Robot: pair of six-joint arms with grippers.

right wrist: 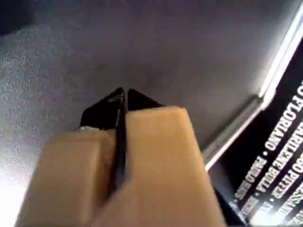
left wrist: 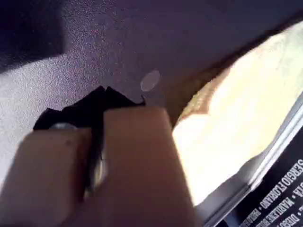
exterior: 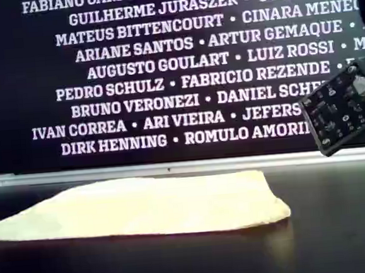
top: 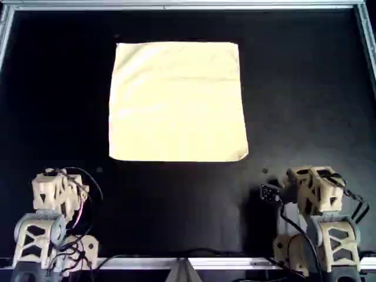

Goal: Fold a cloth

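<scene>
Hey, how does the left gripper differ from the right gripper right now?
The left gripper has the cloth in its wrist view; the right gripper sees bare black table, the metal rail and the wall of names, but no cloth. In the overhead view, the left sits at the lower left, the right at the lower right. Both are shut, empty and clear of the cloth.

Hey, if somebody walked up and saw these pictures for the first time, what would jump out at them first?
The plain pale yellow square cloth stands out, lying flat and unfolded in the middle of the black table in the overhead view. Next come the two tan arms parked along that view's bottom edge, clear of the cloth, the left pincer and right pincer both shut on nothing. Behind, the exterior view shows a dark wall of white printed names.
</scene>
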